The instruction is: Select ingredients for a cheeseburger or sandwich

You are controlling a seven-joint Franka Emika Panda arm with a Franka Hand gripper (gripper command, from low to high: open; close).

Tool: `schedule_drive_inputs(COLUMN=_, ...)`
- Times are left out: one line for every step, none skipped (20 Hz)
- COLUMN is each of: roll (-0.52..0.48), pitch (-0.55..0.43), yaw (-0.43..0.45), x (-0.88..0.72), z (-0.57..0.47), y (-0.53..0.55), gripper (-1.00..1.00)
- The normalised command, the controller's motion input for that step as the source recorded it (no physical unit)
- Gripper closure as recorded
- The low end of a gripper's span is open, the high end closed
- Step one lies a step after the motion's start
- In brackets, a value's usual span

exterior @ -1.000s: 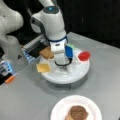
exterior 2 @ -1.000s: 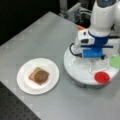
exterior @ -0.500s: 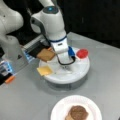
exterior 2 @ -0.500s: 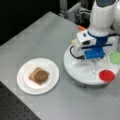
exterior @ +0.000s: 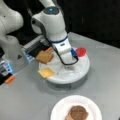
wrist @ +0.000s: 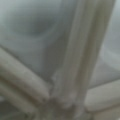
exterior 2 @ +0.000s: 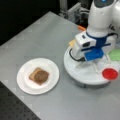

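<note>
White turntable tray (exterior: pixel 82 68) under my end effector (exterior: pixel 65 65) | grip state unreadable | selection step; cheese (exterior: pixel 46 72) beside, needs clean descent

Colours here are pretty simple: grey table (exterior: pixel 105 65), black backdrop along the upper part of both front views. The arm (exterior: pixel 51 22) is white with a blue band and a little blue light on top. White round tray (exterior: pixel 75 75), white paper plate (exterior 2: pixel 25 82). On the tray: tan-brown toast slice (exterior: pixel 45 57), yellow-orange cheese (exterior: pixel 46 72), bright red disc (exterior: pixel 81 52), pale green lettuce (exterior 2: pixel 115 54). On the plate a brown toast square (exterior 2: pixel 32 75) under a dark-brown patty (exterior 2: pixel 41 76). Wrist view is just off-white ribs (wrist: pixel 82 50) over grey.
</note>
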Motion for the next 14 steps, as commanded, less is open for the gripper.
schedule_drive_inputs(roll=-0.002, pitch=0.070, yaw=0.512, x=0.41, z=-0.06, y=0.29, gripper=-1.00)
schedule_drive_inputs(roll=-0.009, pitch=0.064, yaw=0.487, x=0.41, z=-0.05, y=0.28, gripper=-1.00)
schedule_drive_inputs(roll=-0.010, pitch=0.060, yaw=0.463, x=0.42, z=-0.06, y=0.29, gripper=-1.00)
schedule_drive_inputs(roll=-0.010, pitch=0.062, yaw=0.434, x=0.43, z=-0.05, y=0.31, gripper=-1.00)
schedule_drive_inputs(roll=-0.011, pitch=0.065, yaw=0.404, x=0.43, z=-0.05, y=0.32, gripper=-1.00)
schedule_drive_inputs(roll=-0.012, pitch=0.062, yaw=0.364, x=0.43, z=-0.05, y=0.33, gripper=-1.00)
schedule_drive_inputs(roll=-0.014, pitch=0.065, yaw=0.334, x=0.44, z=-0.05, y=0.33, gripper=-1.00)
schedule_drive_inputs(roll=-0.012, pitch=0.067, yaw=0.310, x=0.44, z=-0.05, y=0.33, gripper=-1.00)
schedule_drive_inputs(roll=-0.017, pitch=0.064, yaw=0.290, x=0.44, z=-0.05, y=0.34, gripper=-1.00)
schedule_drive_inputs(roll=-0.021, pitch=0.061, yaw=0.284, x=0.45, z=-0.05, y=0.34, gripper=-1.00)
schedule_drive_inputs(roll=-0.021, pitch=0.061, yaw=0.282, x=0.45, z=-0.05, y=0.34, gripper=-1.00)
schedule_drive_inputs(roll=-0.020, pitch=0.066, yaw=0.288, x=0.46, z=-0.05, y=0.34, gripper=-1.00)
schedule_drive_inputs(roll=-0.025, pitch=0.065, yaw=0.296, x=0.46, z=-0.05, y=0.34, gripper=-1.00)
schedule_drive_inputs(roll=-0.028, pitch=0.062, yaw=0.302, x=0.47, z=-0.06, y=0.35, gripper=-1.00)
